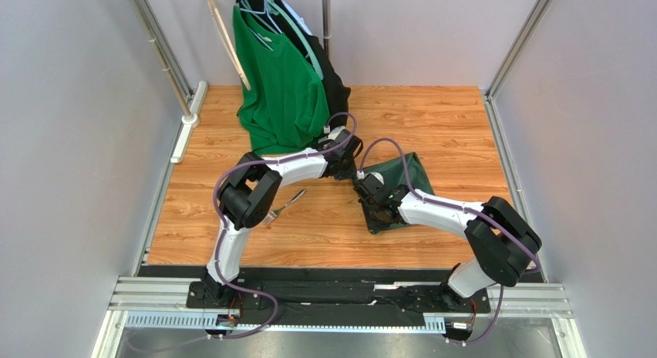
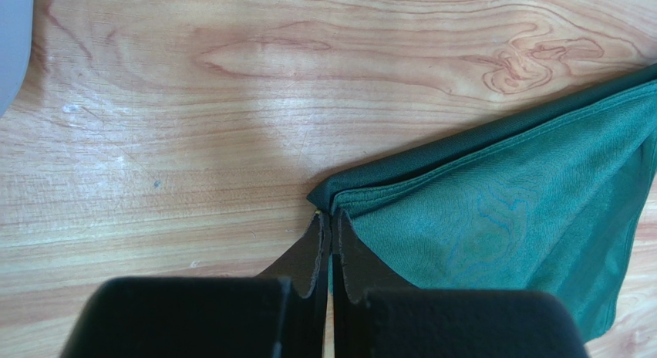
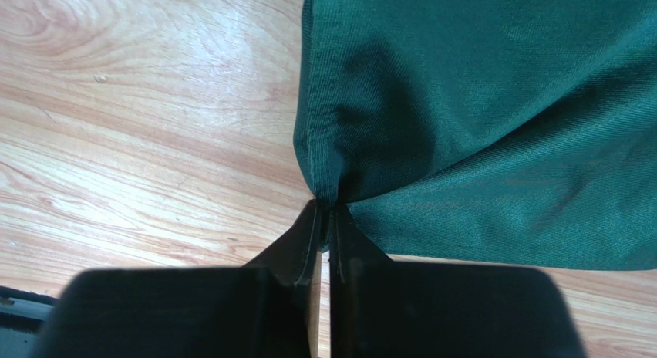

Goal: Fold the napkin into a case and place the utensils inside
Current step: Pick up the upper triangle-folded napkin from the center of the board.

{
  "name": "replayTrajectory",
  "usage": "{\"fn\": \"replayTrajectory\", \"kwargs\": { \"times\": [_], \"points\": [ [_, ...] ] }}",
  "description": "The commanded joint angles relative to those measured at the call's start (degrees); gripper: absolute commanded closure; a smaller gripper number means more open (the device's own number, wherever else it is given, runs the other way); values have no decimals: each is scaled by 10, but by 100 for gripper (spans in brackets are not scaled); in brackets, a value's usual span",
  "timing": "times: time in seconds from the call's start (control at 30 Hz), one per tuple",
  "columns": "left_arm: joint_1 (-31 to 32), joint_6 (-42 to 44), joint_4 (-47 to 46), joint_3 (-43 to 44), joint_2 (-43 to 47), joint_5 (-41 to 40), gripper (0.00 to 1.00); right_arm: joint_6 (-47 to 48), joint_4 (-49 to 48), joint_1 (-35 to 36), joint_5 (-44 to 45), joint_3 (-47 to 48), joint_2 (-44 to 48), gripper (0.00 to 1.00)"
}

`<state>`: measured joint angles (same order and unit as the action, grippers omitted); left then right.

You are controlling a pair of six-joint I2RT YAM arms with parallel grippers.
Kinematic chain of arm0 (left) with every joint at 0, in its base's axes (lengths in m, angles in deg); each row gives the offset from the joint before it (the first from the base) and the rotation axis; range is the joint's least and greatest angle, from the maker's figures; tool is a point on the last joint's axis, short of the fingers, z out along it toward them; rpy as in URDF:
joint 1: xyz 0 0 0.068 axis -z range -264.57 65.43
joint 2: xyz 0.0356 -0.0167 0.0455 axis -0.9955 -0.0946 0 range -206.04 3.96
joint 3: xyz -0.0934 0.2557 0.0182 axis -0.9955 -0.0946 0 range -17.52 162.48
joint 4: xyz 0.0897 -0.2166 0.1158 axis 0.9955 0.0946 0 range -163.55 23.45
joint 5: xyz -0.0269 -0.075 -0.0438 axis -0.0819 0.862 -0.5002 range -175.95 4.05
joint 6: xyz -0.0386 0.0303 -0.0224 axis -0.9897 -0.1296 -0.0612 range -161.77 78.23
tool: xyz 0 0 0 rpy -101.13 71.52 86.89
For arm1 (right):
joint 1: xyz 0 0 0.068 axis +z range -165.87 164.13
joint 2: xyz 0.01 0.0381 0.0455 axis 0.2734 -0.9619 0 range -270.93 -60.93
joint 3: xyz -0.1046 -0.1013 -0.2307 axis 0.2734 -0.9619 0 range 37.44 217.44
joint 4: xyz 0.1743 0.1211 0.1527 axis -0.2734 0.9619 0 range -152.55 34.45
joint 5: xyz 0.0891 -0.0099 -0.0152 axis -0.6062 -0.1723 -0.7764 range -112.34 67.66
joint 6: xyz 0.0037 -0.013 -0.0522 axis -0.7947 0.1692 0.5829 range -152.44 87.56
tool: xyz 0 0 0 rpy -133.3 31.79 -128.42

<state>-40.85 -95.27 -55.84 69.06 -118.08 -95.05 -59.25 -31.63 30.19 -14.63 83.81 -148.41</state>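
Plainly, the left gripper (image 2: pixel 331 217) was pinched together on a folded corner of the dark forest-green cloth napkin (image 2: pixel 509 211). The right gripper (image 3: pixel 328 210) was likewise clamped on a bunched edge of that napkin, at its nearer side. The napkin lay folded and mostly flat on the light wooden table (image 1: pixel 432 119), right of centre. A slim shiny silver metal fork (image 1: pixel 287 205) lay well apart to the left, beside the left arm's elbow.

L gripper (image 2: pixel 331 219) pinched closed, R gripper (image 3: pixel 328 211) same, arms bent inward
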Motion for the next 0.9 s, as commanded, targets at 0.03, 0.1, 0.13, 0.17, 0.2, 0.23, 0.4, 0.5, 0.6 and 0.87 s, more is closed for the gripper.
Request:
{"fn": "replayTrajectory", "kwargs": {
  "times": [0.03, 0.1, 0.13, 0.17, 0.2, 0.23, 0.4, 0.5, 0.6, 0.87],
  "points": [
    [-1, 31, 5, -18, 36, -4, 100, -25, -3, 16, 3, -32, 0, 100],
    [-1, 42, 5, -24, 53, -9, 100, -25, 3, 18, -19, -33, 57, 100],
    [-1, 44, 5, -26, 60, -11, 100, -25, 7, 19, -26, -33, 76, 100],
    [-1, 50, 3, -32, 67, -11, 100, -26, 11, 21, -43, -36, 113, 100],
    [-1, 52, 3, -34, 84, -11, 100, -32, 12, 20, -53, -37, 131, 100],
    [-1, 54, 4, -35, 92, -7, 100, -36, 13, 20, -65, -39, 146, 100],
    [1, 59, 6, -54, 154, 1, 100, -64, 20, 21, -148, -42, 221, 100],
    [5, 66, 13, -64, 188, 3, 100, -76, 15, 21, -172, -48, 240, 100],
    [6, 69, 26, -83, 224, -3, 100, -86, 7, 22, -194, -42, 251, 100],
    [-7, 122, 104, -135, 375, -55, 100, -119, -64, 117, -238, 58, 200, 100]
  ]
}}
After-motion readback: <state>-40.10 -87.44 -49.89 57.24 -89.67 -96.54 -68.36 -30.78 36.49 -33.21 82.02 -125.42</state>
